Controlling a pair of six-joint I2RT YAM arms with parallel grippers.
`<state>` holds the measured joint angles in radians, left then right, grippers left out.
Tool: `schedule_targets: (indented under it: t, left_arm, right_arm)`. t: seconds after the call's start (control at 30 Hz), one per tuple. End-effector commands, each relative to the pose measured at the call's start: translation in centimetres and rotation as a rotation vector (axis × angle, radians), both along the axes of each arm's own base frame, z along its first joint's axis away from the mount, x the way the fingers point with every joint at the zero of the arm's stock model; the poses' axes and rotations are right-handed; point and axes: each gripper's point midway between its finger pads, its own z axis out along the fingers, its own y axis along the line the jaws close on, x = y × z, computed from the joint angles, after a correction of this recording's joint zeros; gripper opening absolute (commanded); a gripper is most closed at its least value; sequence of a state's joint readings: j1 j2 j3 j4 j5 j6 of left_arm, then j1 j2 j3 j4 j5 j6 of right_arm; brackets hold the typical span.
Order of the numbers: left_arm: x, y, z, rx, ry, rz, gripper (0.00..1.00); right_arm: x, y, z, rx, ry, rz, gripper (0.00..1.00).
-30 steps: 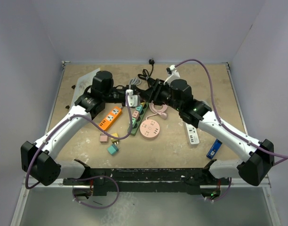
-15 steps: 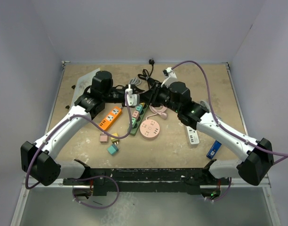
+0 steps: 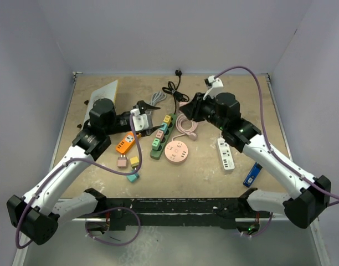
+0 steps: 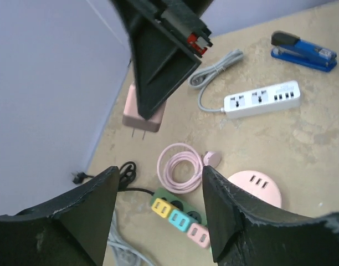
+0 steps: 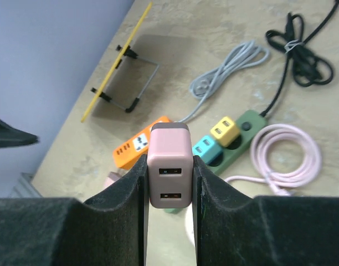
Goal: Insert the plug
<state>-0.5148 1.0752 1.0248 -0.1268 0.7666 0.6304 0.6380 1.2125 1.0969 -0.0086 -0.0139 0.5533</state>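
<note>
Evidently a handover has just been completed: the left gripper (image 4: 158, 185), a second ago up against the right gripper (image 5: 168, 158) at the centre of the top view, now shows its jaws opening and empty, and has drawn back slightly toward the left of the frame. The right gripper has clamped onto the dusty-pink rectangular USB charger plug (image 5: 169, 169), held aloft at upper centre with its prongs free. Insertion is judged still outstanding; the long green power strip (image 3: 160, 137) lies nearest, lower left of the plug, though the intended socket cannot be told.
</note>
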Motion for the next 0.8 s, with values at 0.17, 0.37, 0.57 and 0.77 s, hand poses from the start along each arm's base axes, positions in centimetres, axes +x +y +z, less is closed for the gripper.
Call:
schedule_targets:
  t: [0.17,0.37,0.57,0.77]
  left_arm:
    - [5.3,9.7,0.3,-0.644,0.692,0.953,0.61]
    - [4.0,14.5,-3.1,-0.654,0.709,1.210,0.64]
    - [2.4,15.8,-3.8,-0.721,0.716,1.226,0.64]
    - [1.8,15.6,-5.1,-0.785,0.749,1.189,0.60]
  right_arm:
    - [-1.6,0.1,-1.5,-0.316,-0.174,0.367,0.00]
    - [-0.9,0.4,-5.9,-0.462,-0.110,0.470,0.00]
    - [-1.3,1.2,-10.9,-0.562,-0.034,0.601,0.00]
    - [-2.7,1.2,-16.3,-0.714,0.098,0.776,0.00]
